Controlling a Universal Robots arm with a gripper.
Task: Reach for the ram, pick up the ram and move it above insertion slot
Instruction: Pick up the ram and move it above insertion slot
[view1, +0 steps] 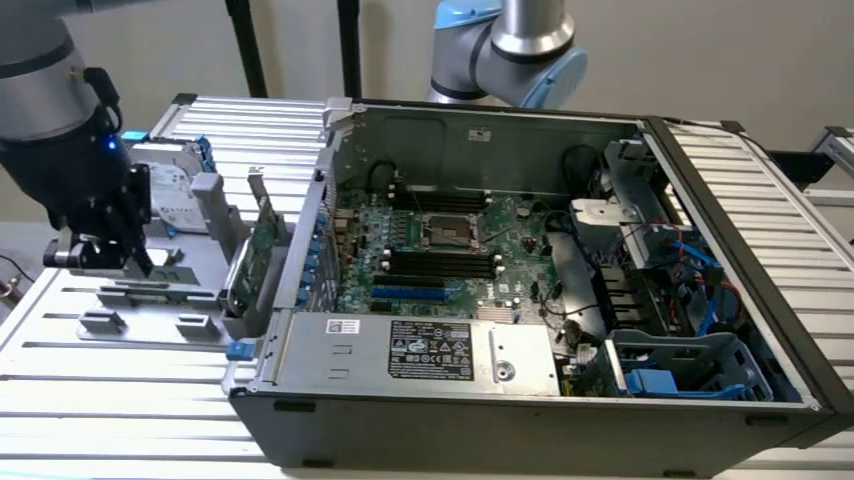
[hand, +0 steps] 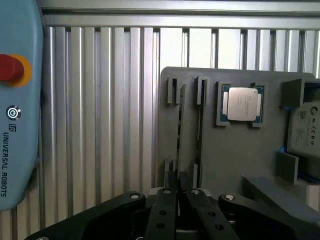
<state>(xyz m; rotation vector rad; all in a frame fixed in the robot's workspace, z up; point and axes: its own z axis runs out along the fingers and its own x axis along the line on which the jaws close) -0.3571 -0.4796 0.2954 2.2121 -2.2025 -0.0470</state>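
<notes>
Black robot gripper (hand: 178, 176) is closed on the long, thin ram stick (hand: 179, 131), which it holds on edge above a grey slotted holder (hand: 235, 155) by both its flat faces.

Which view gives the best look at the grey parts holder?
The wrist view: it looks down on the grey holder, slots and processor plain. The exterior view shows it obliquely, partly behind the gripper.

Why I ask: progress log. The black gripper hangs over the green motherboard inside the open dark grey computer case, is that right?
No. The black gripper hangs outside the open dark grey computer case, over the grey plastic parts holder at the exterior view's left, not over the green motherboard. The exterior view shows it.
</notes>
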